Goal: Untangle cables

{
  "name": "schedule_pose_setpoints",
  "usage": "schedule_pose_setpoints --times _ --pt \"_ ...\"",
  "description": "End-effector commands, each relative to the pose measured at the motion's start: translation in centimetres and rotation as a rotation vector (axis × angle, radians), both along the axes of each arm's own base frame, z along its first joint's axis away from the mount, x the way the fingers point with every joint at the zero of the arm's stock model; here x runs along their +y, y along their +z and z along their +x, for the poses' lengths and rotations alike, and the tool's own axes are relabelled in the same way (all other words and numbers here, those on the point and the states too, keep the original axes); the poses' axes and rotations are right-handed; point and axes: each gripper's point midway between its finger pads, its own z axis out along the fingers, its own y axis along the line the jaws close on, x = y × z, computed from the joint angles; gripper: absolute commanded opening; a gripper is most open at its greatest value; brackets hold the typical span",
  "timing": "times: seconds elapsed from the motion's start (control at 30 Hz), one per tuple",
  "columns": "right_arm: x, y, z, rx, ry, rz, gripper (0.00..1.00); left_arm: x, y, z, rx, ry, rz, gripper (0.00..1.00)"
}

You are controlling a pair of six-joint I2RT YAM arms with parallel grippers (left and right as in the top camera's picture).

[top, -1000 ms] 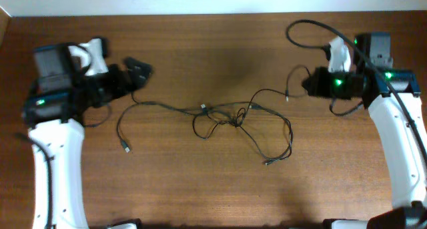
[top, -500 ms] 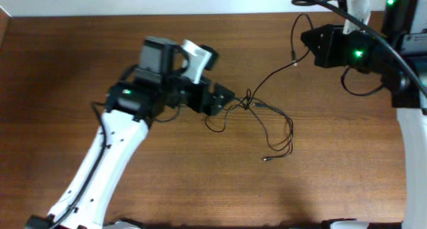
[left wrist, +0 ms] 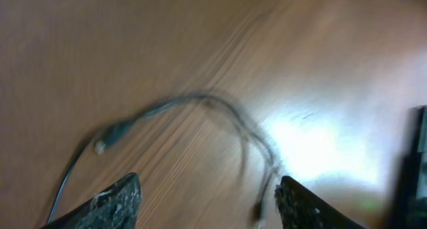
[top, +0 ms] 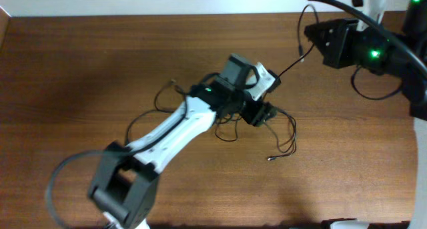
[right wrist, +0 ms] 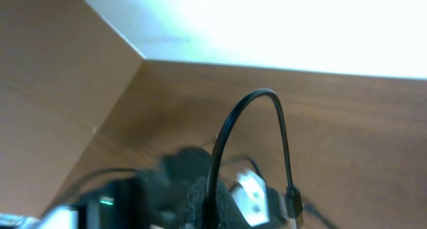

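Thin black cables [left wrist: 200,97] lie in limp, tangled loops at the middle of a glossy, brown wood-grain table [top: 80,69]. The left gripper [top: 263,114] hovers over the tangle, fingers apart. The right gripper [top: 313,35], at the far edge, is pinched closed on one taut strand. A pale wall [top: 133,1] runs behind.

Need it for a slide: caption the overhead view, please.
Left hand open over the tangled cables; right hand holds one strand.

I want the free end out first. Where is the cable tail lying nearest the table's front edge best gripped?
Just behind its small plug, coming straight down from above with the left pincer set across the strand. That end lies flat on bare table, a little clear of the tangle.
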Motion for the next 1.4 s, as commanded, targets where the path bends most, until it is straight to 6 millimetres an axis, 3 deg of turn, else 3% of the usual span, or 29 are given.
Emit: schedule_pose_setpoints --times 0.0,0.03,0.07,0.2,0.3,0.37,0.43,0.53,0.7,0.77,0.8,0.9,1.1,1.23,1.27,1.33,1.37 --pt "-2.5 3.6 -0.1 -0.129 -0.150 -0.073 0.04 2.7 -6.6 2.2 0.026 0.165 0.235 0.66" --pt "-4.8 4.8 0.3 -0.175 -0.280 -0.131 0.04 4.5 -8.7 2.7 0.040 0.222 0.322 0.66" --pt "-6.0 5.3 0.5 -0.195 -0.347 -0.159 0.04 5.4 -9.3 2.9 0.045 0.241 0.357 0.65" --pt "-10.2 6.6 0.5 -0.234 -0.575 -0.255 0.04 8.7 -10.1 3.4 0.071 0.304 0.446 0.65" --pt "-11.4 5.4 0.5 -0.191 -0.629 -0.302 0.04 9.4 -9.4 3.4 0.141 0.332 0.387 0.65" --pt "-12.3 4.2 0.6 -0.143 -0.666 -0.345 0.04 8.9 -7.0 3.5 0.163 0.316 0.283 0.64" --pt "-14.0 2.4 0.6 -0.061 -0.763 -0.387 0.04 8.9 -3.4 3.7 0.153 0.305 0.177 0.63" --pt "-16.4 -1.2 -0.1 0.102 -0.899 -0.467 0.04 9.6 5.0 3.3 0.069 0.287 -0.016 0.64" --pt "-16.0 -7.4 -0.2 0.368 -0.875 -0.530 0.04 14.4 17.9 1.2 -0.195 0.351 -0.199 0.69" --pt "-15.2 -9.7 0.4 0.451 -0.822 -0.539 0.04 15.3 20.8 -0.4 -0.270 0.346 -0.228 0.78" --pt "-14.7 -10.7 0.9 0.483 -0.794 -0.531 0.04 15.5 21.3 -1.0 -0.293 0.330 -0.222 0.82" --pt "-13.9 -12.6 2.1 0.536 -0.753 -0.522 0.04 15.8 20.0 -3.0 -0.312 0.243 -0.133 0.99" --pt "-13.8 -14.8 4.6 0.564 -0.753 -0.545 0.04 17.8 12.3 -6.2 -0.138 0.080 0.147 0.99" --pt "-11.6 -15.2 6.1 0.557 -0.673 -0.438 0.04 22.0 9.0 -5.4 -0.092 0.179 0.412 1.00" --pt "-11.5 -15.1 6.5 0.543 -0.674 -0.428 0.04 22.5 8.5 -5.2 -0.083 0.189 0.446 1.00" --pt "-11.9 -14.8 7.3 0.513 -0.694 -0.431 0.04 23.2 7.4 -4.7 -0.065 0.202 0.505 0.89" --pt "-12.6 -14.9 8.1 0.491 -0.731 -0.452 0.04 23.4 6.8 -4.2 -0.060 0.207 0.529 0.97"
